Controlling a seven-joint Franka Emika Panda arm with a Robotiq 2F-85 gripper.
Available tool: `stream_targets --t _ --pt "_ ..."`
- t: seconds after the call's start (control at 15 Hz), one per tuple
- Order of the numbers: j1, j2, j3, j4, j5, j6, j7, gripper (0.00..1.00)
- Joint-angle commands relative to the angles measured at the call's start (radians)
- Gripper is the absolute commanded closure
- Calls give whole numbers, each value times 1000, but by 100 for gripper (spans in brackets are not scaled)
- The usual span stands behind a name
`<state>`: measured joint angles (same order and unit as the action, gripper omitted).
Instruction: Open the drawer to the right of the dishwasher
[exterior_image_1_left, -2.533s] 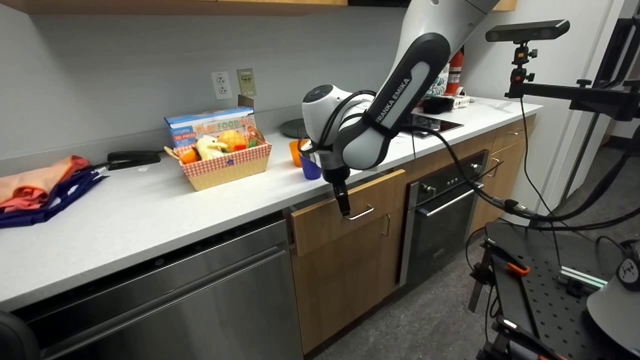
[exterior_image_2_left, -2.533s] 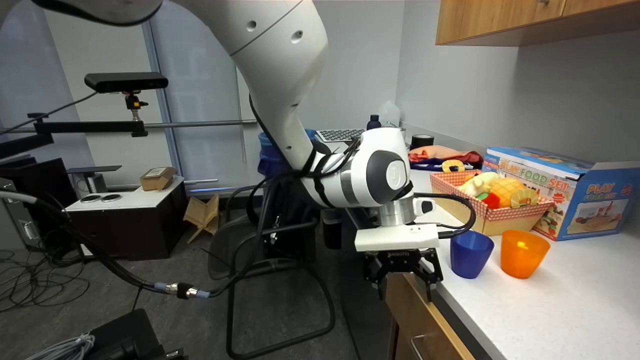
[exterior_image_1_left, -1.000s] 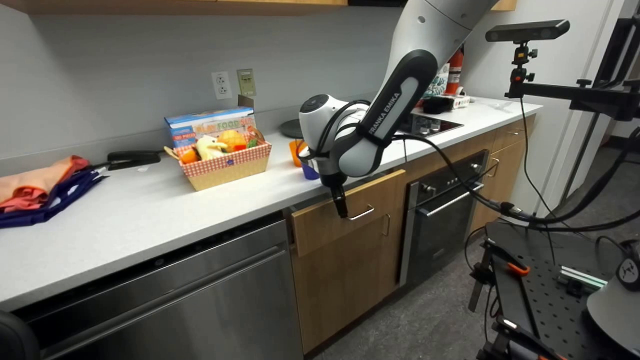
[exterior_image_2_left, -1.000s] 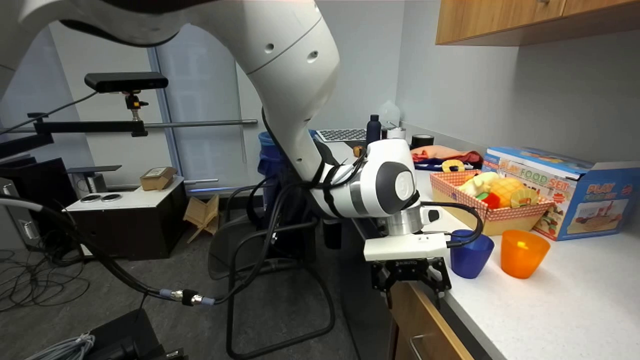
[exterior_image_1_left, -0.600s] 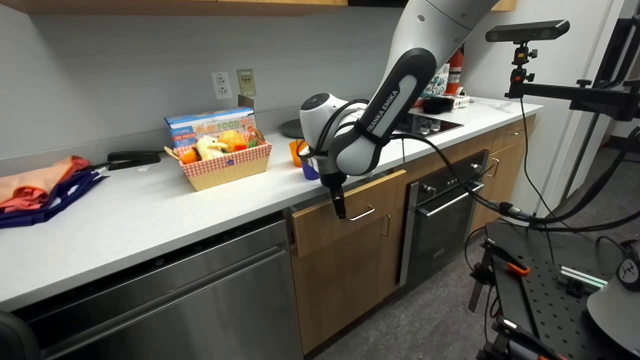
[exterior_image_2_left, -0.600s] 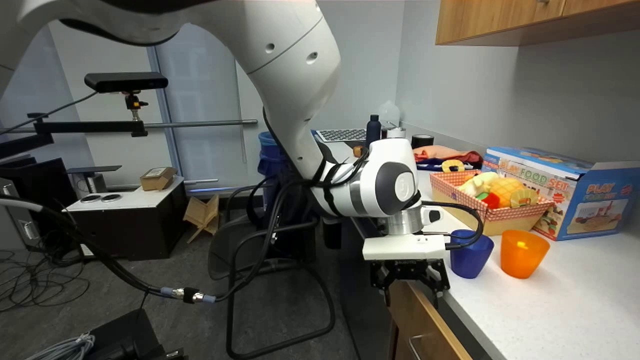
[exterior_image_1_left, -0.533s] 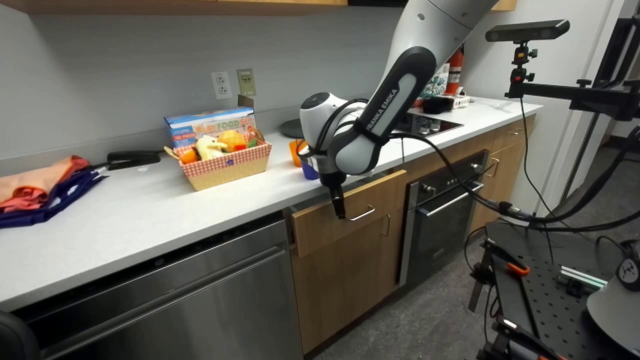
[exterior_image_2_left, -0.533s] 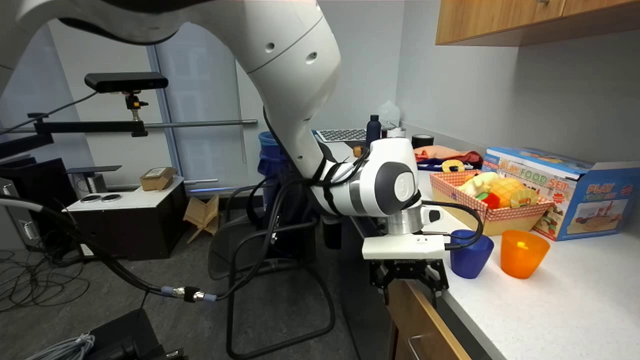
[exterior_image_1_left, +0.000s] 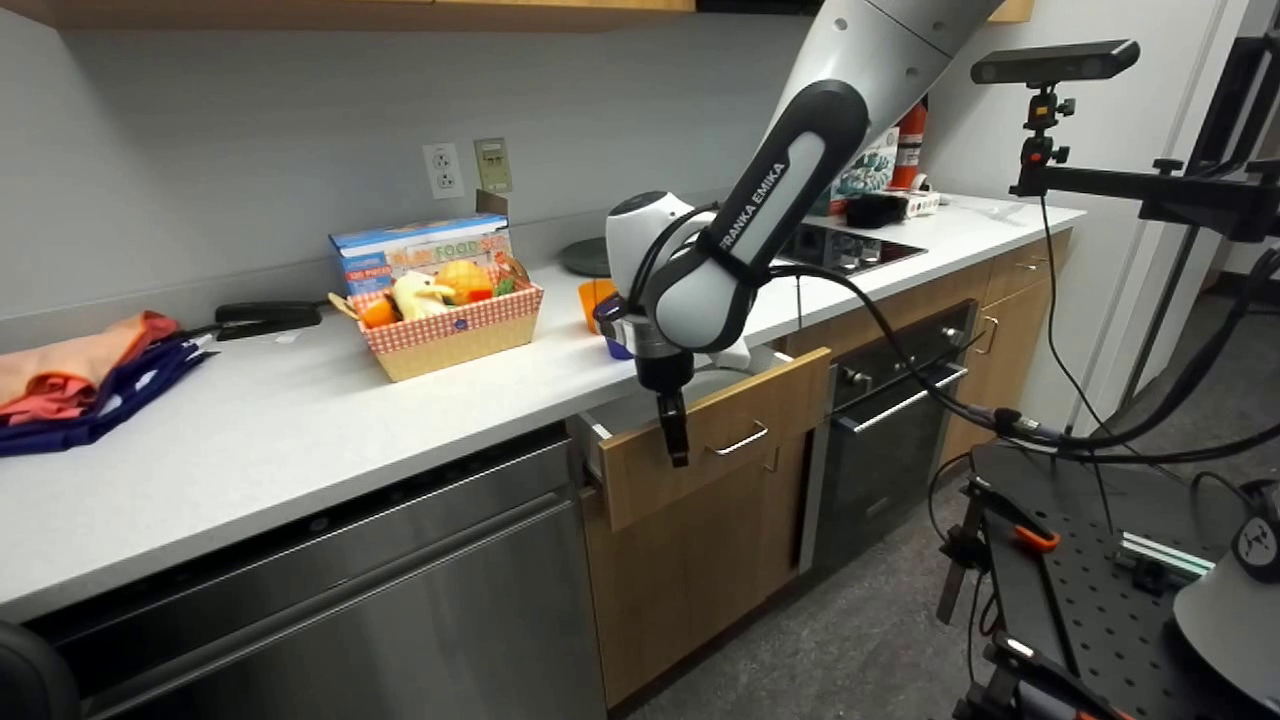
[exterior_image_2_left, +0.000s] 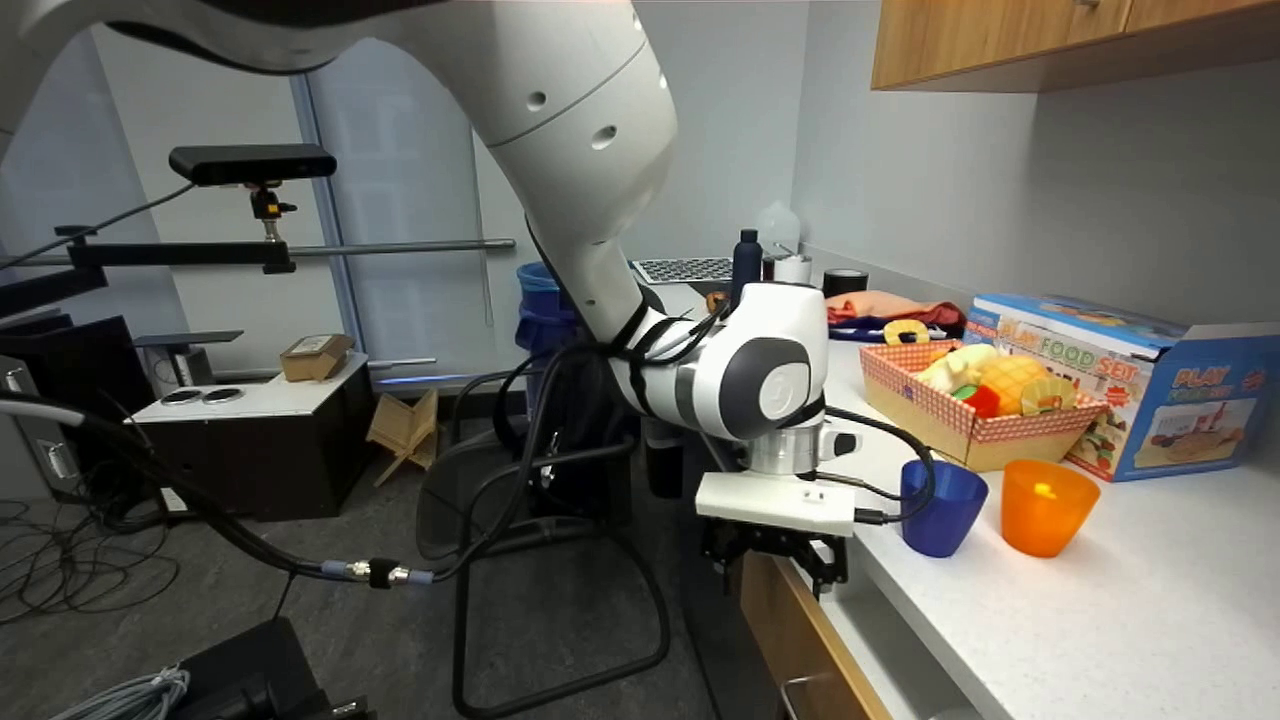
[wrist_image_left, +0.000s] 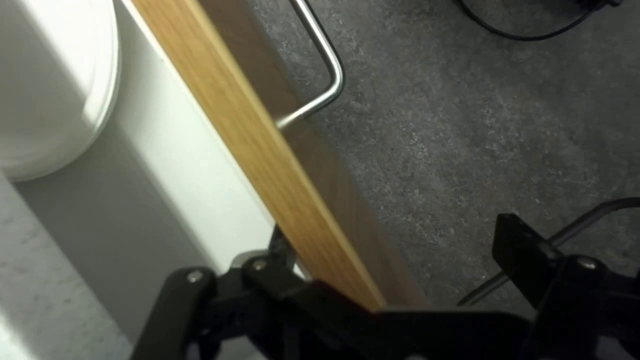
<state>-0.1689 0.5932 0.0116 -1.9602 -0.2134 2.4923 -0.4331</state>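
Leftmost, dishwasher (exterior_image_1_left: 400, 620): not being handled. Surface (exterior_image_1_left: 330, 440) above it carries a basket (exterior_image_1_left: 455, 345), set back from the edge; low risk.

Blue cup (exterior_image_2_left: 940, 510): looped cable (exterior_image_2_left: 930, 478) passes in front of it in an exterior view; contact cannot be told. If the arm (exterior_image_1_left: 800, 165) swings back over the surface, the loop may tip the cup.

Fingers (wrist_image_left: 520, 260): spread wide, nothing pinched. One reaches inside the drawer (exterior_image_1_left: 715, 418), behind its front; the other hangs outside, over the floor (wrist_image_left: 410, 150), apart from the front. Drawer sits just right of the dishwasher, below the surface, partly out, white interior showing. Step judged: hook-and-pull from within, opening only just begun. Main hazard: one-sided hold, so a small rise of the arm could lift the hook over the top edge. Second: hook sits left of the handle (wrist_image_left: 321, 41), toward the dishwasher end; off-centre load may skew the drawer and bind it.

White round item (wrist_image_left: 55, 90) in the drawer, identity unclear: a jerky pull may make it slide.

Far right, oven (exterior_image_1_left: 890, 470): dark cable (exterior_image_1_left: 886, 320) crosses before it in an exterior view, gap unclear; drawn taut, it might snag on the oven's bar.
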Motion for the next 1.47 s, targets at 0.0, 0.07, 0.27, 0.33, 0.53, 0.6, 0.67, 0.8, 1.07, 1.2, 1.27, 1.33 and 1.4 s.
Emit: stream_targets --t 0.0,0.07,0.27,0.33,0.53,0.6,0.67,0.8,1.07,1.2,1.27,1.33,1.4 --pt "-35 -22 40 -60 72 6 -46 0" --pt "-37 -30 41 -75 82 2 -45 0" --pt "-38 -65 48 -130 109 -8 -46 0" --pt "-39 -81 54 -154 122 -12 -47 0" --pt "-34 -134 66 -215 154 -36 -45 0" --pt "-33 -153 69 -236 167 -50 -45 0" --pt "-33 -169 74 -252 181 -63 -47 0" --pt "-30 -200 78 -286 208 -89 -45 0" --pt "-24 -246 91 -334 271 -153 -60 0" --pt "-18 -266 91 -355 290 -192 -68 0" --pt "-15 -275 88 -364 296 -207 -69 0" --pt "-12 -287 84 -375 300 -220 -68 0" --pt "-8 -297 79 -383 300 -230 -63 0"
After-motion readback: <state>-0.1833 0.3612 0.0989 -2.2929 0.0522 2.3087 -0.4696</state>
